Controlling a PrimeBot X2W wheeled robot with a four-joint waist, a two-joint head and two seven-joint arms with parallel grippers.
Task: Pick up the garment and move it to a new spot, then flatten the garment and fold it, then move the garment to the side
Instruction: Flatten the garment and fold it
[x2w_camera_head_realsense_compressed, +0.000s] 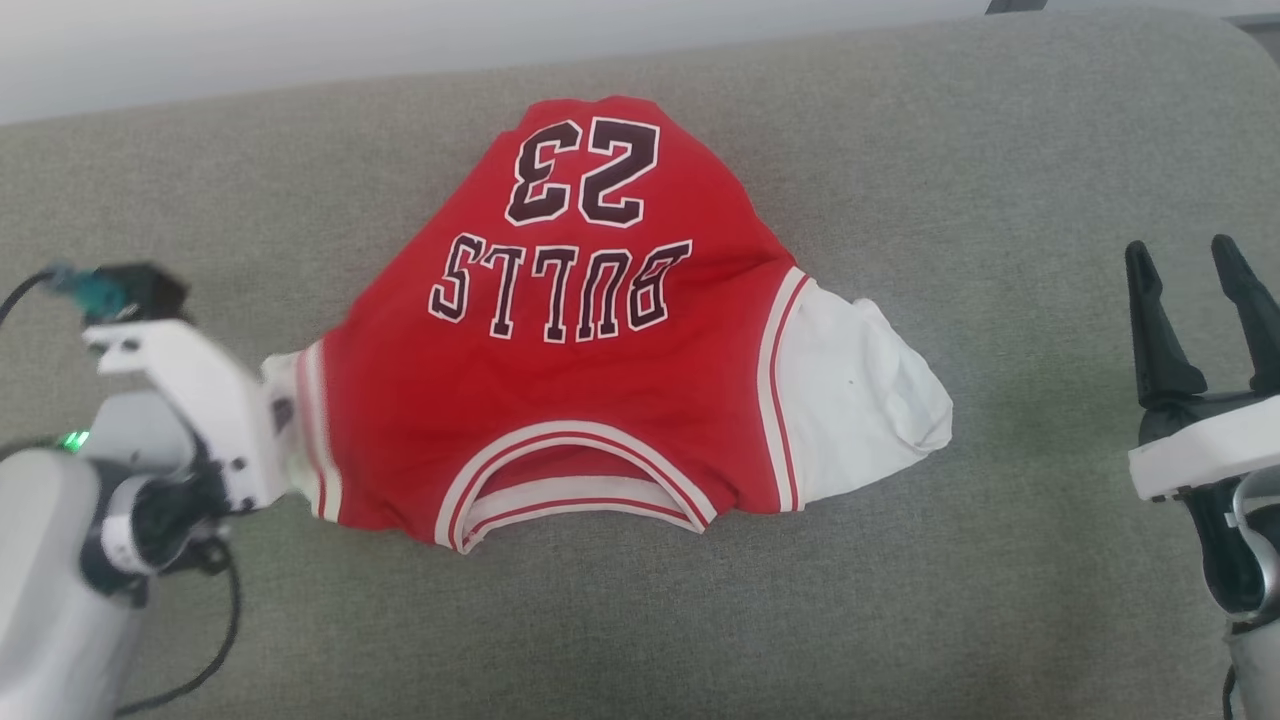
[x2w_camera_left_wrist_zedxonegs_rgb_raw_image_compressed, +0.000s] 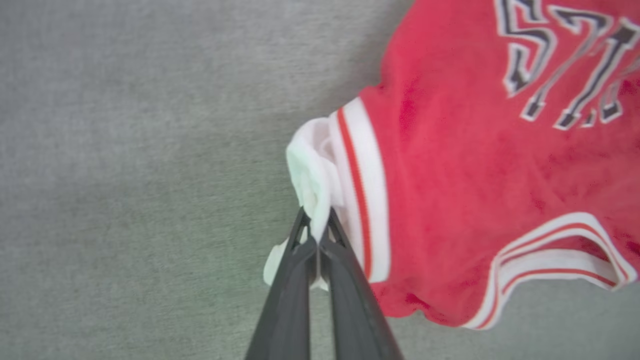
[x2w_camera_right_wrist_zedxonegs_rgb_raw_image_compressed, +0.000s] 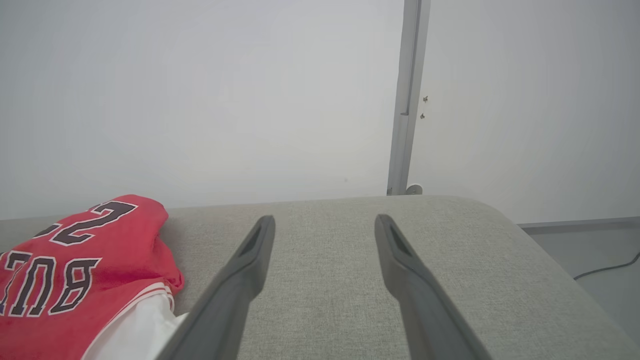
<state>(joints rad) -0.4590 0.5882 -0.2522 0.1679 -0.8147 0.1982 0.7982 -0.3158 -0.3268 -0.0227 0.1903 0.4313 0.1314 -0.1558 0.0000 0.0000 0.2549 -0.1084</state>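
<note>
- The red Bulls jersey (x2w_camera_head_realsense_compressed: 560, 400) lies print-up in the middle of the grey upholstered surface (x2w_camera_head_realsense_compressed: 1000, 600). Its collar is toward the robot and its hem is bunched at the far side.
- The left gripper (x2w_camera_left_wrist_zedxonegs_rgb_raw_image_compressed: 316, 220) is clamped tight on the white left sleeve (x2w_camera_left_wrist_zedxonegs_rgb_raw_image_compressed: 312, 175), with just a thin fold of cloth pinched between the fingers.
- The right gripper (x2w_camera_head_realsense_compressed: 1180, 250) hangs well off to the right with its jaws wide apart and nothing in them, clear of the other white sleeve (x2w_camera_head_realsense_compressed: 870, 390).
- First worry: that pinch looks shallow, so a sharp tug could pull the sleeve straight out of the fingers.
- Second worry: hauling from one sleeve alone would likely drag the body into a twisted bunch, because the woven cover grips the cloth. The flattening would then be harder.
- Third worry: the hem sits near the back edge by the wall, so a push that way could tip it over.
- The surface is grey woven fabric, padded, with a rounded corner on the right.
- The room has a plain pale wall (x2w_camera_right_wrist_zedxonegs_rgb_raw_image_compressed: 200, 100) behind, a pale upright post (x2w_camera_right_wrist_zedxonegs_rgb_raw_image_compressed: 407, 100) against it, and a dark cable (x2w_camera_right_wrist_zedxonegs_rgb_raw_image_compressed: 605, 270) on the floor.
</note>
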